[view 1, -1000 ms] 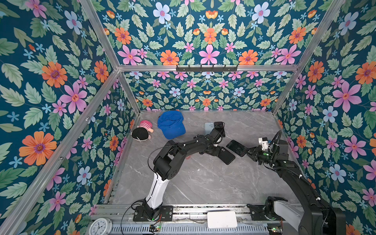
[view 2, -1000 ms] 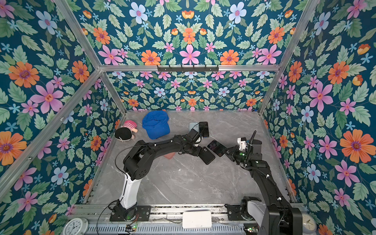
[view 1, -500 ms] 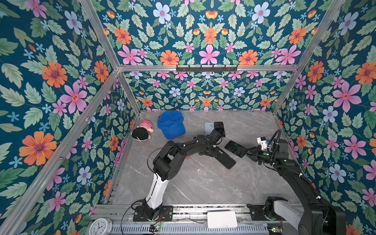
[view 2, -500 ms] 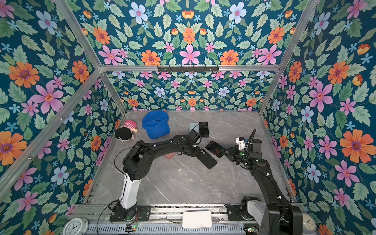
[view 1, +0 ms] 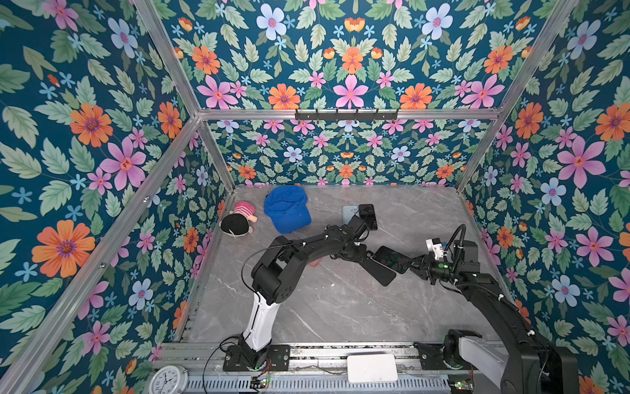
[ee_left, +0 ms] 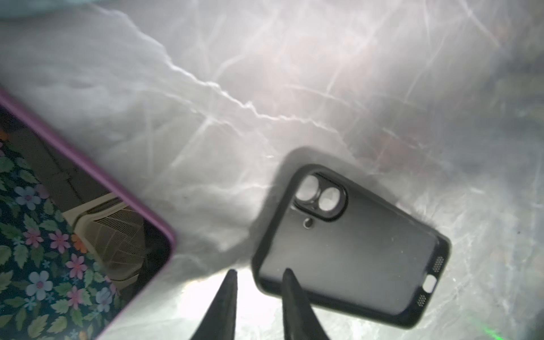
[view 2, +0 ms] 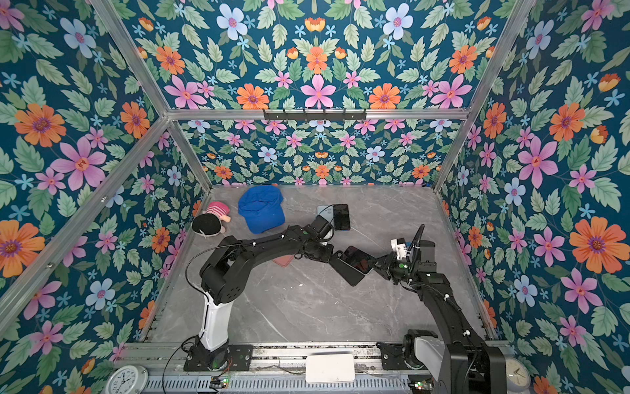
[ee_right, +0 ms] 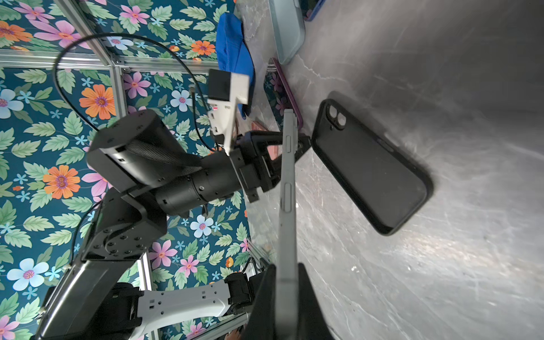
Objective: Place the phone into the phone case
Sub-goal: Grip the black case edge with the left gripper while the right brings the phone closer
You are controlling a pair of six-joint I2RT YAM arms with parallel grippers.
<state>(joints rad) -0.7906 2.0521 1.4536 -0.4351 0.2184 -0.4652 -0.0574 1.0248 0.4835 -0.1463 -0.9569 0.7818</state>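
Note:
The phone (view 1: pixel 392 259) (view 2: pixel 356 260), dark-screened with a grey edge (ee_right: pixel 287 191), is held above the table by one end in my shut right gripper (view 1: pixel 414 264) (view 2: pixel 376 264) (ee_right: pixel 287 282). The black phone case (view 1: pixel 380 273) (view 2: pixel 347 274) (ee_left: pixel 353 253) (ee_right: pixel 371 164) lies open side up low over the table, partly beneath the phone, blurred in the left wrist view. My left gripper (view 1: pixel 366 257) (view 2: pixel 335 256) (ee_left: pixel 259 272) stands open at the case's near corner, light showing between its fingers.
A purple-cased phone (ee_left: pixel 88 235) (ee_right: pixel 282 88) lies close beside the left gripper. At the back are a pale blue case (view 1: pixel 349 213), a dark phone (view 1: pixel 368 216), a blue cap (view 1: pixel 286 213) and a plush doll (view 1: pixel 238 221). A pink flat thing (view 2: pixel 283 261) lies under the left arm.
My left gripper has opened and let go of the black case, which has dropped lower and nearer the front. The right gripper has carried the phone slightly toward the front, over the case.

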